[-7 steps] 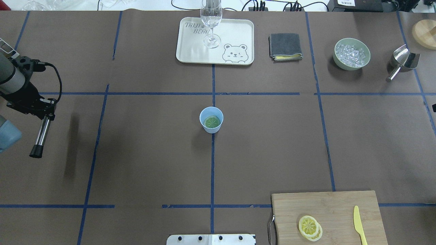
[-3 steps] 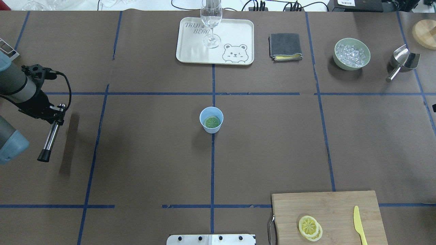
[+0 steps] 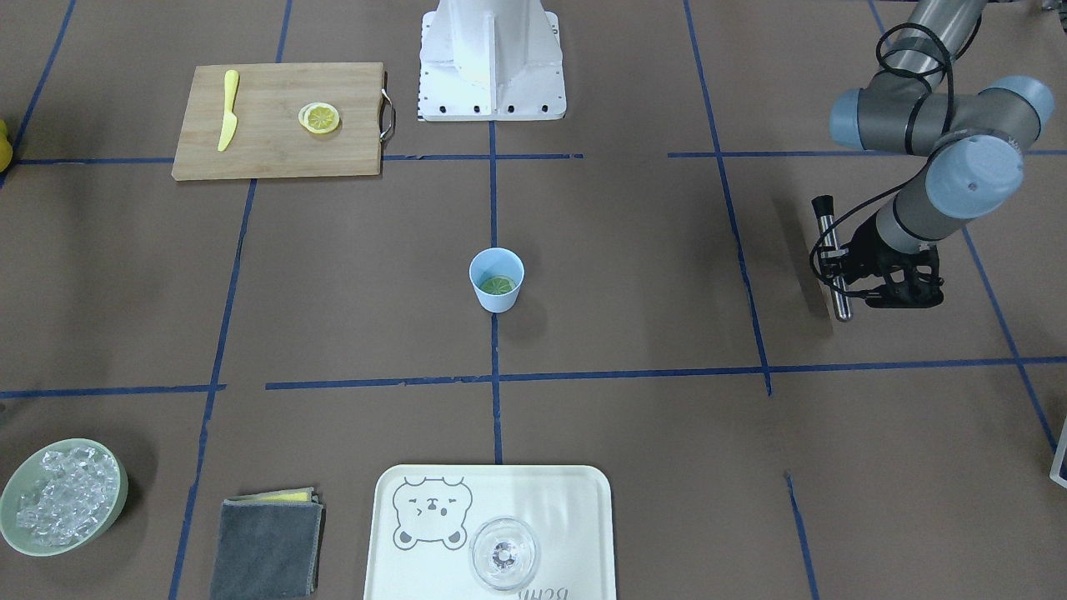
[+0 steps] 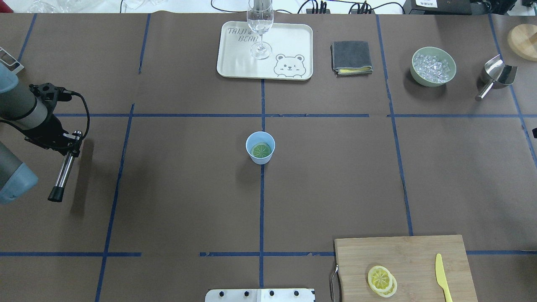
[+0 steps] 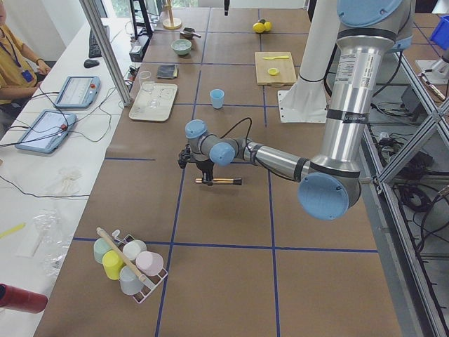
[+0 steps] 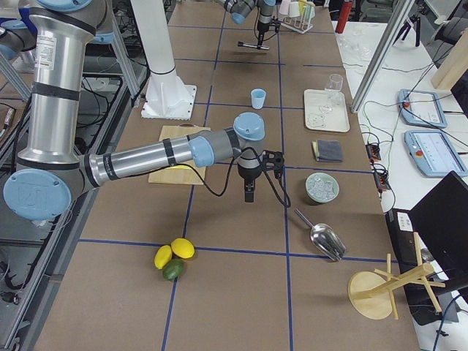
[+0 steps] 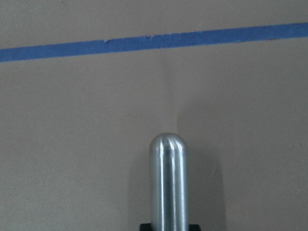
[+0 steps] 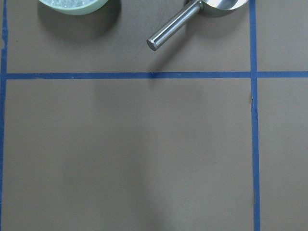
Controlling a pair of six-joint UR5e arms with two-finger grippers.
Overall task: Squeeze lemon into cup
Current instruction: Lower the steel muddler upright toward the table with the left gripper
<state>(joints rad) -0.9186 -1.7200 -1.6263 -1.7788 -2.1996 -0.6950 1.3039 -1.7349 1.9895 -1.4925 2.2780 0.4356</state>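
Note:
The light-blue cup (image 4: pixel 261 160) stands upright at the table's centre, also in the front view (image 3: pixel 498 302). A round lemon slice (image 4: pixel 261 149) lies flat inside it. Two more lemon slices (image 4: pixel 381 280) lie stacked on the wooden cutting board (image 4: pixel 419 256). My left gripper (image 4: pixel 72 141) is far to the cup's left, shut on a metal rod with a black tip (image 4: pixel 63 172), held level above the table. The rod's rounded end shows in the left wrist view (image 7: pixel 168 183). My right gripper (image 6: pixel 249 191) shows only in the exterior left and right views; I cannot tell its state.
A yellow plastic knife (image 4: pixel 440 277) lies on the board. At the back are a cream tray (image 4: pixel 289 42) with a clear glass (image 4: pixel 260 25), a folded grey cloth (image 4: pixel 351 57), a green bowl of ice (image 4: pixel 433 66) and a metal scoop (image 4: pixel 497 75).
My left arm has moved a little to the right and nearer the robot, carrying the metal rod. The cup and slices have not moved.

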